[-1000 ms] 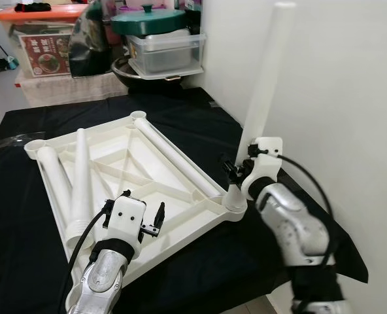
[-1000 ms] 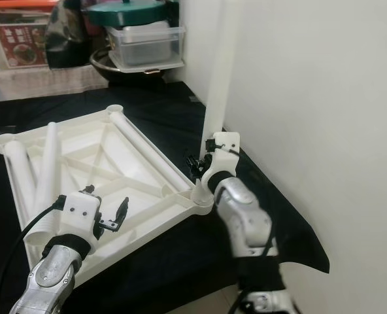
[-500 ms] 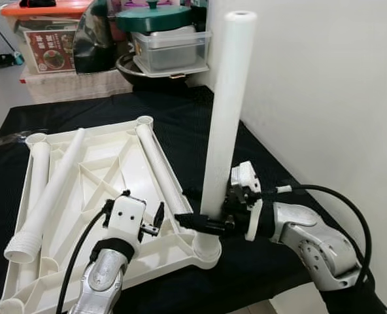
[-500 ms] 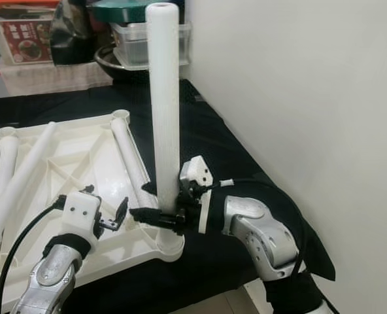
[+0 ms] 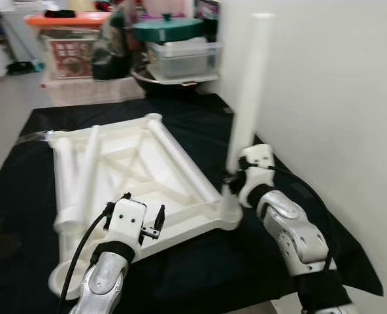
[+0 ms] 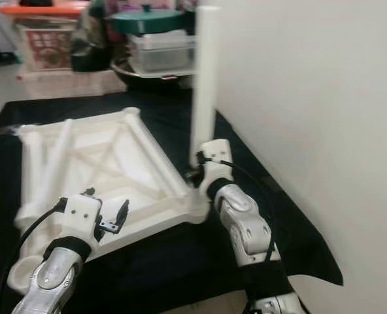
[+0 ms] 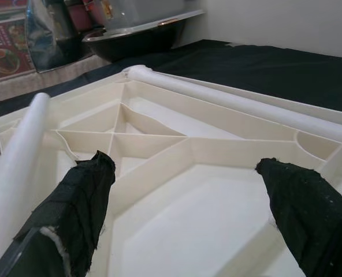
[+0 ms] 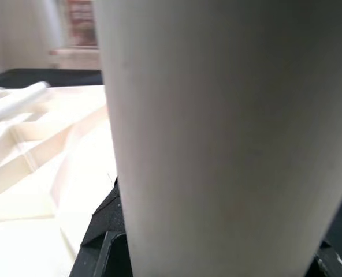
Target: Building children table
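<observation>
Lying upside down on a black cloth, the white tabletop shows its ribbed underside, with a socket at each corner. One white table leg stands nearly upright in the corner socket nearest the wall, at about four o'clock of the tabletop. The right gripper is closed around this leg low down, just above the socket; in the right wrist view the leg rises close before the camera with a black finger at its side. The left gripper hovers over the tabletop's near edge at about six o'clock, its two black fingers spread well apart with nothing between them, the ribbed panel lying below. Three more loose legs rest on the panel: one along the edge at three o'clock, and two side by side towards nine o'clock. Beyond the cloth at twelve o'clock stand a clear container with a green lid over a dark bowl, and a box with an orange lid. A pale wall runs along the three o'clock side.
</observation>
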